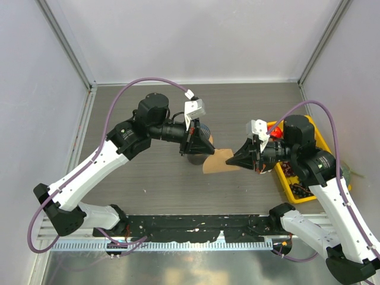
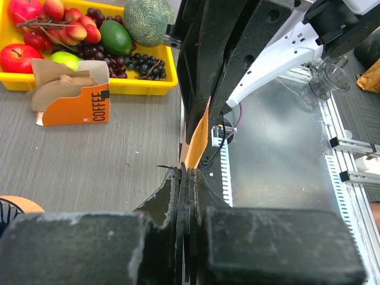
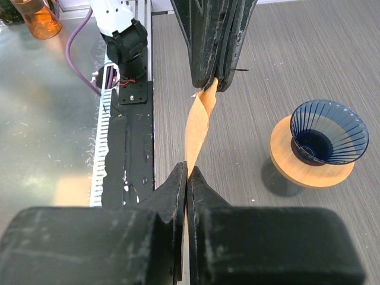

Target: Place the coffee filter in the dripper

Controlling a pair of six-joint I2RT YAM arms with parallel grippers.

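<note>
While both pincers are clamped on the coffee filter (image 3: 199, 127), the left gripper (image 3: 211, 85) at one end and the right gripper (image 3: 187, 173) at the other, it spans the gap between them. The dripper (image 3: 320, 142) stands mouth-up just beside the left gripper, so that arm is nearer.

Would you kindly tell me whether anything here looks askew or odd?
No, the coffee filter is spread out flat, pinched at opposite ends by the left gripper and the right gripper. The dripper stands upright and empty.
</note>
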